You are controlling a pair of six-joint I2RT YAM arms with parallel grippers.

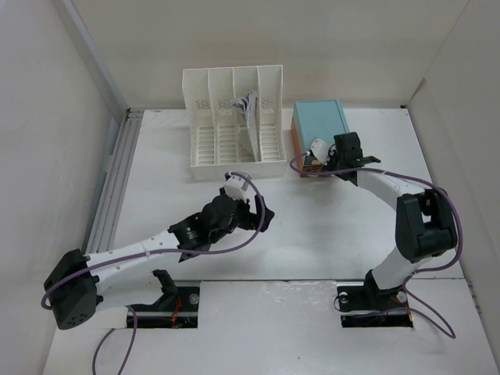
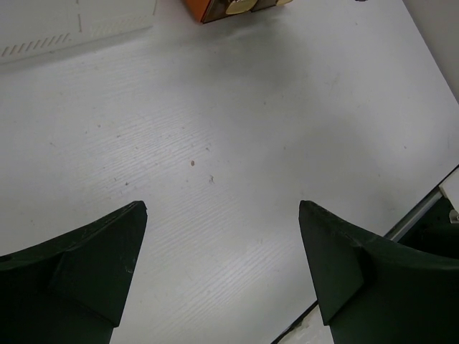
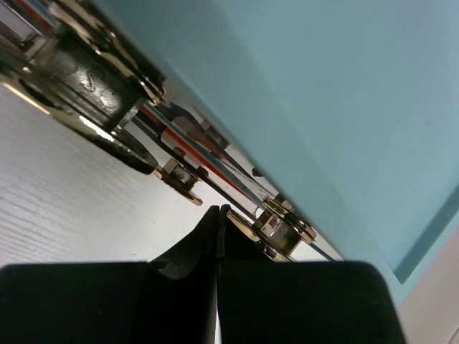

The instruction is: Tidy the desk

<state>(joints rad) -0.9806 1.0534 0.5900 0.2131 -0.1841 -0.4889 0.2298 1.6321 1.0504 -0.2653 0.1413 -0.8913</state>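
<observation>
Hovering above the tabletop (image 2: 237,129) with left jaws spread wide, nothing between. Moving at teal box (image 1: 320,119) front with right jaws clenched shut, tabletop just below.

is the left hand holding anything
No, the left hand is open, with only desk showing between its fingers.

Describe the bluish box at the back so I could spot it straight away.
Start from the big white desk and look to its far edge, where a white slotted rack stands. Just right of the rack sits the box. Its flat teal top and orange side set it apart from the white rack.
</observation>
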